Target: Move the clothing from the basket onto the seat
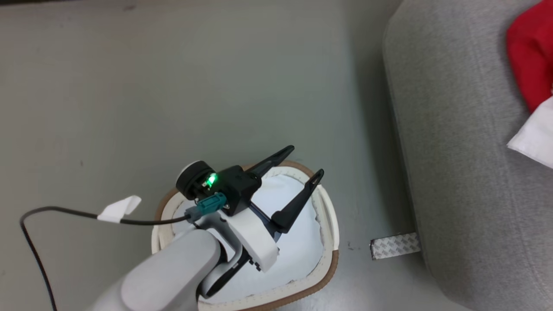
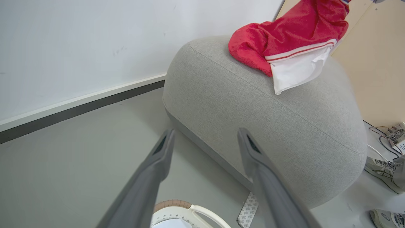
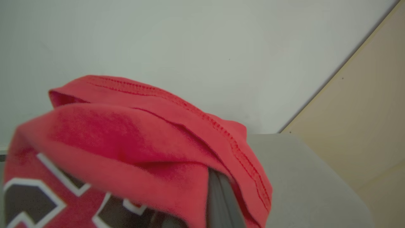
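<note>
The red jersey [image 3: 126, 142], bearing black-and-white numerals, is draping over the right gripper [image 3: 218, 196]. The gripper's jaws are standing together, clamping the fabric, and one grey finger [image 3: 221, 205] is showing beneath the fold. The light-grey sofa [image 3: 300, 177] is lying just beyond the jersey; whether the fabric is touching it cannot be told.

In the left wrist view, a red garment with white trim [image 2: 284, 34] is resting on the top of the sofa [image 2: 269, 126], with a white piece [image 2: 294, 71] hanging from under it.

The cream-white basket [image 1: 330, 255] is standing on the floor [image 1: 173, 86] near the sofa's side. White fabric [image 1: 298, 246] is lying inside it.

The left gripper [image 1: 306, 161] is hovering above the basket with its jaws standing wide apart and gripping nothing. Its fingers are pointing toward the sofa.

A strip of patterned tape [image 1: 395, 245] is lying on the floor between the basket and the sofa's base. A pair of grey shoes [image 2: 381, 169] is showing beyond the sofa's far end.
</note>
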You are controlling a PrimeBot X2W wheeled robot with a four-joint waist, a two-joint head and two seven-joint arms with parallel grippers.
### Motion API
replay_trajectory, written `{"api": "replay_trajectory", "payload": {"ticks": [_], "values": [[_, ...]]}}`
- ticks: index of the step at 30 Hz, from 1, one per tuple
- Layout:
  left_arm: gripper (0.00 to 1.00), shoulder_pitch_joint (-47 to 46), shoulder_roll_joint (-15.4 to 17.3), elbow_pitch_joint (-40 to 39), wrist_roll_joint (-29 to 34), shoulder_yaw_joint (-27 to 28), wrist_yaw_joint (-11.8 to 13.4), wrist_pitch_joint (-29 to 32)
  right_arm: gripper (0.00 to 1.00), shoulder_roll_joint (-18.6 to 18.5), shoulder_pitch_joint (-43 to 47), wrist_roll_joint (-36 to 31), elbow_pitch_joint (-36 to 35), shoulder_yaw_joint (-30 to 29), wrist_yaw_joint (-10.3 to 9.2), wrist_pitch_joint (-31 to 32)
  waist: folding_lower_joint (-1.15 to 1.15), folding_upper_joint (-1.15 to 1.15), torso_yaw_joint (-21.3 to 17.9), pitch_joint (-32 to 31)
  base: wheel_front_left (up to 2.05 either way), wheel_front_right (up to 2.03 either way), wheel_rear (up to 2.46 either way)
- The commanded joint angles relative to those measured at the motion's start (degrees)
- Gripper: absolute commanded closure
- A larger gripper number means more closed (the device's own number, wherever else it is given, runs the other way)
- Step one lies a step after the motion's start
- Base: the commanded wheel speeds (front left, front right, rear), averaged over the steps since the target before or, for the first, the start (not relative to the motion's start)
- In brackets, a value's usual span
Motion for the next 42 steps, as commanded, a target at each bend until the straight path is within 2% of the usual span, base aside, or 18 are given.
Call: {"api": "replay_trajectory", "payload": {"ticks": [1,6,13,16,17,18,25,29,36,42], "values": [[0.00,-0.7,0.6,-0.4,0.6,0.3,0.2,0.0,1.00,0.1,-0.8,-0.4,2.6,0.1,-0.13,1.1,-0.02,0.00,1.1,1.9,0.00,0.00,0.00],[0.00,-1.3,1.4,-1.0,0.5,0.5,0.1,0.2,1.00,0.4,-2.1,-2.6,10.4,0.6,-0.14,4.4,-0.02,0.00,1.7,3.3,0.00,0.00,0.00],[0.00,-1.6,1.6,-1.2,0.4,0.6,0.6,-0.1,1.00,1.6,-2.5,-3.9,14.6,2.8,-0.14,11.6,-0.02,0.00,1.9,4.1,0.00,0.00,0.00],[0.00,-1.6,1.3,-0.8,0.2,0.6,0.7,-0.4,0.73,1.8,-1.9,-3.8,14.2,2.8,-0.14,12.5,-0.02,0.00,1.8,3.9,0.00,0.00,0.00],[0.00,-1.5,1.3,-0.6,0.1,0.6,0.7,-0.6,0.59,2.2,-1.6,-3.5,13.9,2.9,-0.14,12.6,-0.02,0.00,1.8,3.7,0.00,0.00,0.00],[0.00,-1.4,1.2,-0.4,-0.1,0.6,0.7,-0.7,0.00,2.5,-1.2,-3.1,13.5,3.0,-0.14,12.7,-0.02,0.00,1.8,3.3,0.00,0.00,0.00],[0.00,-0.5,0.8,0.8,-0.8,0.4,0.7,-1.3,0.00,3.1,0.2,-1.5,11.3,5.1,-0.13,14.7,-0.02,0.00,1.3,0.4,0.00,0.00,0.00],[0.00,0.5,0.2,1.9,-1.3,0.3,0.8,-2.1,0.00,2.9,1.6,0.6,9.9,9.0,-0.14,18.4,-0.02,0.00,1.1,-3.2,0.00,0.00,0.00],[0.00,3.4,-1.1,4.5,-3.4,1.2,1.3,-3.9,0.00,-2.3,4.6,7.0,5.0,17.3,-0.14,22.6,-0.02,0.00,1.4,-11.3,0.00,0.00,0.00],[0.00,6.2,-1.4,6.5,-5.3,3.8,2.5,-4.9,0.00,-7.0,5.5,11.7,1.0,23.3,-0.14,19.3,-0.02,0.00,2.4,-18.1,0.00,0.00,0.00]]}}
